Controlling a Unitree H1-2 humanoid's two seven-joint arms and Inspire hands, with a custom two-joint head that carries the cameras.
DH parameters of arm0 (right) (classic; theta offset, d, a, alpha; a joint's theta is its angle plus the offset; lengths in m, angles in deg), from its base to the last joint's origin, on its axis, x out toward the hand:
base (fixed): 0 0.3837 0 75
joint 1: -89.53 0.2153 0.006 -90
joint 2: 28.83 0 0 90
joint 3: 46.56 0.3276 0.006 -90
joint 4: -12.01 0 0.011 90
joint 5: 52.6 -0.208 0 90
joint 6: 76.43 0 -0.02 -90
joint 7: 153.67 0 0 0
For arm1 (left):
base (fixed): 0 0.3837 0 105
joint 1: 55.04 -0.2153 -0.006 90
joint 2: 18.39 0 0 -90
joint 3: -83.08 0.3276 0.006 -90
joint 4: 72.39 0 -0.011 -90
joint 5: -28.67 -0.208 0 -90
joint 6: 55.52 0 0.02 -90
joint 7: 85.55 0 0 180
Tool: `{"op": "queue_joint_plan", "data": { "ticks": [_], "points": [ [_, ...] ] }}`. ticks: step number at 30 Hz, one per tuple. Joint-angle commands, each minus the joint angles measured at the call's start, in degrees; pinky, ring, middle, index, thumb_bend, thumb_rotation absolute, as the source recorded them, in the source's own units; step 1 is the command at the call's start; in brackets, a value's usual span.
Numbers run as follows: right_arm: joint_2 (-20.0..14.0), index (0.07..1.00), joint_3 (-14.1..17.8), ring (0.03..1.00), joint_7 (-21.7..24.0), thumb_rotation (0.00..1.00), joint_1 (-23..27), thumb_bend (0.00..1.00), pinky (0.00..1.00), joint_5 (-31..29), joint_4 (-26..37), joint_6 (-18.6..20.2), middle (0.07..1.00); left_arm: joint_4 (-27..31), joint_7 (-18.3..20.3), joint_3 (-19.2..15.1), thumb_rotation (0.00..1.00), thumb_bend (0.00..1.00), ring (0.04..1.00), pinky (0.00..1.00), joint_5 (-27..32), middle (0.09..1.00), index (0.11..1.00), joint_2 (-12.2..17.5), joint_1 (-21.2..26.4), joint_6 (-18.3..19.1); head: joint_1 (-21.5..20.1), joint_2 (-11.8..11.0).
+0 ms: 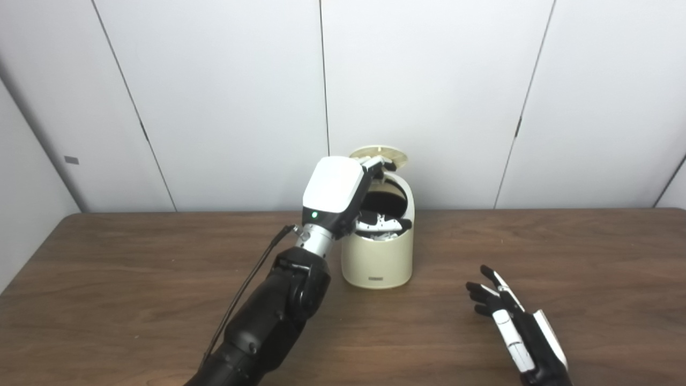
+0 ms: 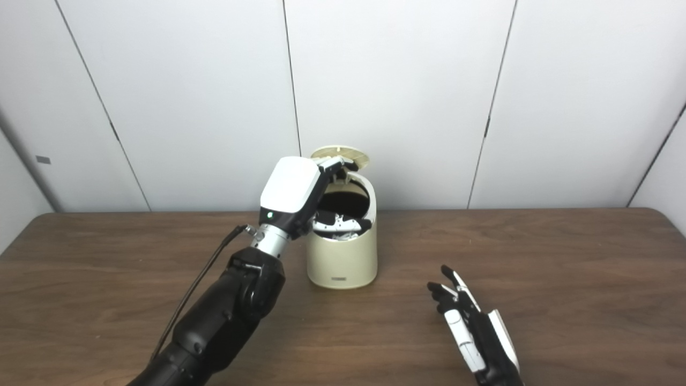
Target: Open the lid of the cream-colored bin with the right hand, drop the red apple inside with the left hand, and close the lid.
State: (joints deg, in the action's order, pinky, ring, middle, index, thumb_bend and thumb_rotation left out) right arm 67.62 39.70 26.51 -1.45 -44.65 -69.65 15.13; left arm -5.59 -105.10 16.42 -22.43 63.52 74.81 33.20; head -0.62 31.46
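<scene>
The cream-colored bin stands mid-counter toward the far edge, its lid tipped up at the back. It looks like light, stiff plastic, best handled by the lid's front lip. No apple shows. The left hand hovers over the opening, fingers curled, seemingly empty. The right hand is held partly open above the counter, near right.

left arm: raised from the lower left, forearm angled up and right | left hand: white back facing the viewer, fingers curled forward, holding nothing visible | right hand: low at lower right, edge-on, fingers extended and parted, empty
</scene>
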Motion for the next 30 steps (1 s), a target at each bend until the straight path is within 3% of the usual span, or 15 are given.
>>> {"op": "queue_joint_plan", "data": {
  "ticks": [1,3,8,17,22,25,30],
  "points": [
    [-0.1,0.933,-0.2,0.840,1.0,1.00,0.1,0.52,0.80,0.1,0.9,-0.3,0.837,1.8,-0.7,-0.9,0.06,0.59,0.550,0.49,1.9,0.543,0.531,-0.1,-0.5,-1.5,0.0,0.0],
    [-0.2,0.934,-0.2,0.842,1.0,1.00,0.1,0.52,0.81,0.1,0.7,-0.2,0.836,2.8,-2.0,-1.6,0.01,0.51,0.475,0.41,2.9,0.506,0.494,-0.5,-1.1,-2.8,0.1,0.0],
    [-0.2,0.935,-0.1,0.842,1.1,1.00,0.1,0.52,0.82,0.0,0.3,-0.4,0.832,3.9,-4.1,-2.5,0.00,0.48,0.418,0.36,3.6,0.498,0.475,-0.3,-1.2,-6.3,0.3,-0.2],
    [-0.3,0.937,0.2,0.834,1.1,1.00,0.4,0.52,0.79,-0.3,-0.7,-1.4,0.828,7.6,-7.2,-5.5,0.00,0.48,0.445,0.38,5.1,0.495,0.470,-0.2,-1.6,-11.6,0.4,-0.5],
    [-0.4,0.941,0.3,0.842,1.2,1.00,0.5,0.52,0.79,-0.3,-0.3,-0.8,0.841,10.8,-7.6,-7.8,0.00,0.48,0.438,0.34,7.4,0.483,0.461,0.1,-2.6,-15.0,0.6,-0.1],
    [-0.2,0.946,0.6,0.859,1.5,1.00,0.6,0.51,0.81,-1.1,0.6,0.5,0.857,14.2,-6.5,-10.5,0.00,0.48,0.440,0.34,11.3,0.502,0.487,-1.2,-4.2,-14.7,0.9,0.4],
    [0.4,0.932,1.0,0.870,1.0,1.00,2.0,0.56,0.80,-1.3,2.4,2.4,0.863,23.6,1.1,-15.1,0.00,0.49,0.412,0.35,22.2,0.524,0.525,-3.8,-9.0,-8.4,0.6,0.6]
  ]
}}
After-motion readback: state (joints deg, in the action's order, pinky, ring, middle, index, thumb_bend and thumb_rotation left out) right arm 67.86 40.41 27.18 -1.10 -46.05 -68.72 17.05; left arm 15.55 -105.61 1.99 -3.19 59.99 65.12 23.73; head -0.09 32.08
